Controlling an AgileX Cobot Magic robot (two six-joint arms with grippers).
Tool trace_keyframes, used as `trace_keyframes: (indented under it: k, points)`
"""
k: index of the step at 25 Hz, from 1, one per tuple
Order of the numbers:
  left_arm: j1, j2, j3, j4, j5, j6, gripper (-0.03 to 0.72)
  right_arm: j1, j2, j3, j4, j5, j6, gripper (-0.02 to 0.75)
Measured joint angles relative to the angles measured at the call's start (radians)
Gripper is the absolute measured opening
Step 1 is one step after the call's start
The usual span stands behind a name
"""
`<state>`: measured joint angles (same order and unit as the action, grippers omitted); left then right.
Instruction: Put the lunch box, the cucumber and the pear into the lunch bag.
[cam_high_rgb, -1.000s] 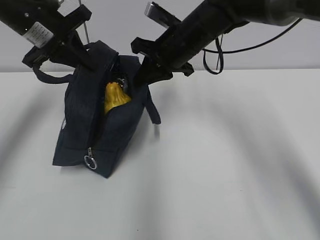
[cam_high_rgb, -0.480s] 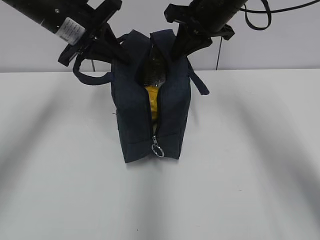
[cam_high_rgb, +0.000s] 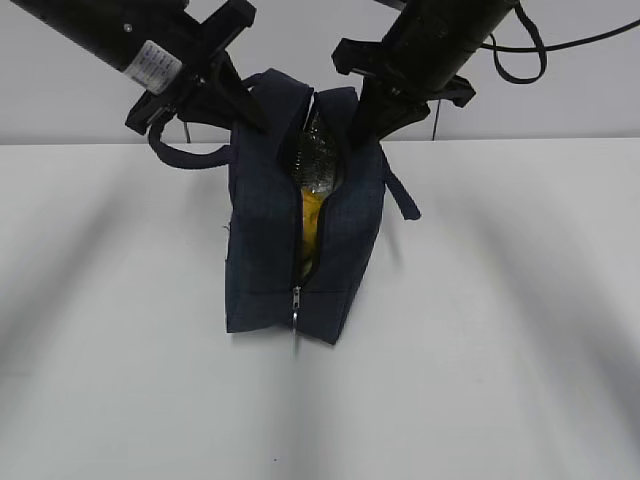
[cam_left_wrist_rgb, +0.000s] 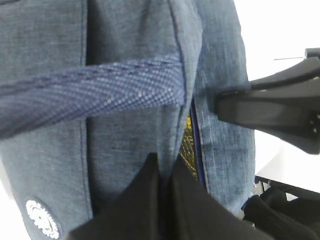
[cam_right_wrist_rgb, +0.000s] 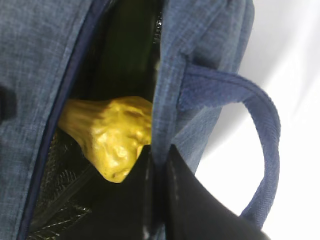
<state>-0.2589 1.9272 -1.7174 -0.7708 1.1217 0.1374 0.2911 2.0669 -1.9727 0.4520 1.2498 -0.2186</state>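
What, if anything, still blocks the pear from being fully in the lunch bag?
Nothing visible. The pear already sits inside the lunch bag, in its open top, with the cucumber behind it. Both grippers pinch the bag's rims, left gripper, right gripper.

We see bright, even light on the white table (cam_high_rgb: 500, 330), soft blurred shadows streaking across it, glints off the silvery lining (cam_high_rgb: 318, 160), and soft-focus wrist close-ups.
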Motion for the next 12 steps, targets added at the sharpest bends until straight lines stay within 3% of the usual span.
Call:
trace_keyframes:
  k: [12]
  points:
    - [0.000,0.027,0.000,0.024,0.007,0.000,0.004,0.001,-0.004,0.010,0.000,0.000,0.000,0.004]
